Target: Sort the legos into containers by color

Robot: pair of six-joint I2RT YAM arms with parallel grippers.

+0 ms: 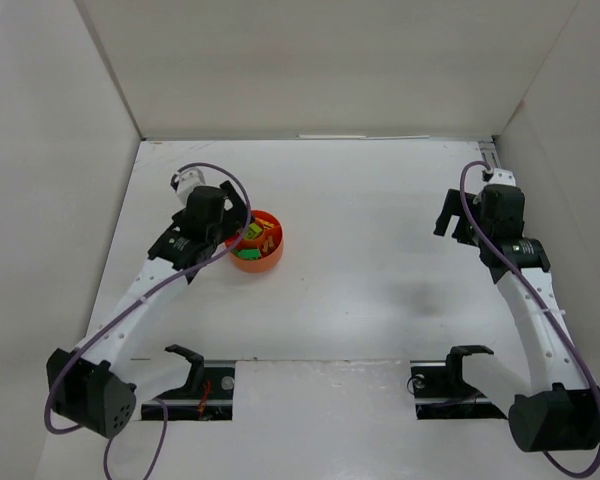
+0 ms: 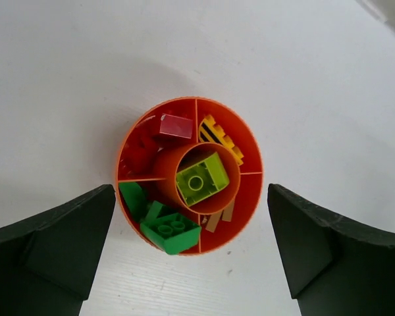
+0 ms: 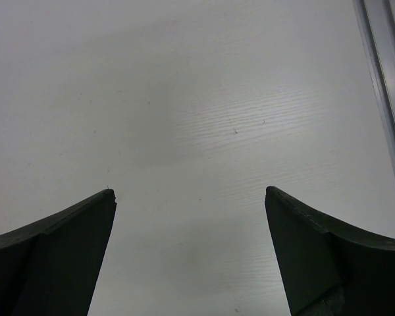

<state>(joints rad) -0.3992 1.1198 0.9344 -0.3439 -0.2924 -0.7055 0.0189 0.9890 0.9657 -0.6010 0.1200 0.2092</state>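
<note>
Orange-red bowl (image 2: pixel 251 191), lime brick (image 2: pixel 201 179), green bricks (image 2: pixel 171 230), red bricks (image 2: pixel 174 126), yellow brick (image 2: pixel 218 135) w/ black stripes, tan brick (image 2: pixel 222 216), white desk (image 2: pixel 303 79), purple cables (image 1: pixel 461 190), white arms (image 1: pixel 540 320) w/ black joints

top view high over table (image 1: pixel 380 300), wrist views close, facing down, left shares bowl (image 2: pixel 252 192)

Left arm (image 1: pixel 130 310) and right arm (image 1: pixel 540 320) both reach out over the table.
The left arm leans in toward the middle. Its left gripper (image 2: pixel 189 189) points down, with its two dark fingers (image 2: pixel 52 250) spread wide and holding nothing. The right arm stays on its own side. The right gripper (image 3: pixel 189 191) points down too, spread wide with nothing in it.
</note>
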